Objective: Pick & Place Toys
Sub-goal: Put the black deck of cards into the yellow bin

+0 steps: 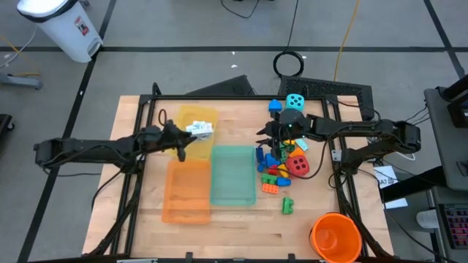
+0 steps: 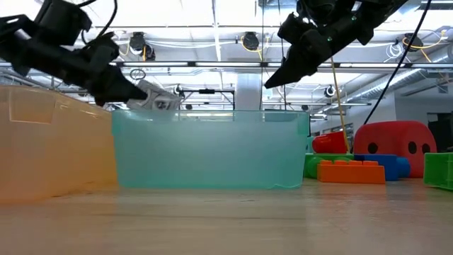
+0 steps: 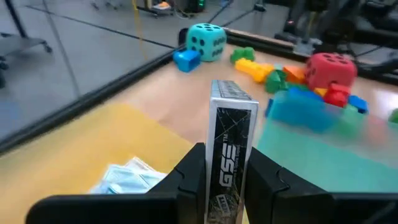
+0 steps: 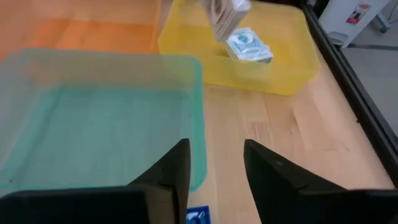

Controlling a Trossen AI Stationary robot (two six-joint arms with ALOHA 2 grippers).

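Note:
My left gripper (image 1: 189,134) is shut on a small silver card pack (image 3: 233,124) and hangs over the yellow tray (image 1: 207,115) at the table's far left. Another blue-and-white card pack (image 4: 249,46) lies flat in that tray. My right gripper (image 4: 214,165) stands open and holds nothing. It hovers over the pile of coloured bricks (image 1: 272,172), beside the teal tray (image 1: 232,175). A red die (image 1: 298,165) sits by the pile. A teal die (image 1: 295,101) and a blue brick (image 1: 275,106) rest on the table farther back. My left gripper pinches the card pack's near end (image 3: 225,180) between its two fingers, one on each side. The fingers come almost level from the table's left and lie along the pack. Most of the pack sticks out past the fingertips, lifted clear above the yellow tray.
An orange tray (image 1: 186,191) stands against the teal tray's left side. A single green brick (image 1: 287,206) lies toward the near edge. A big orange bucket (image 1: 336,235) stands at the near right corner. Bare wood shows along the near edge.

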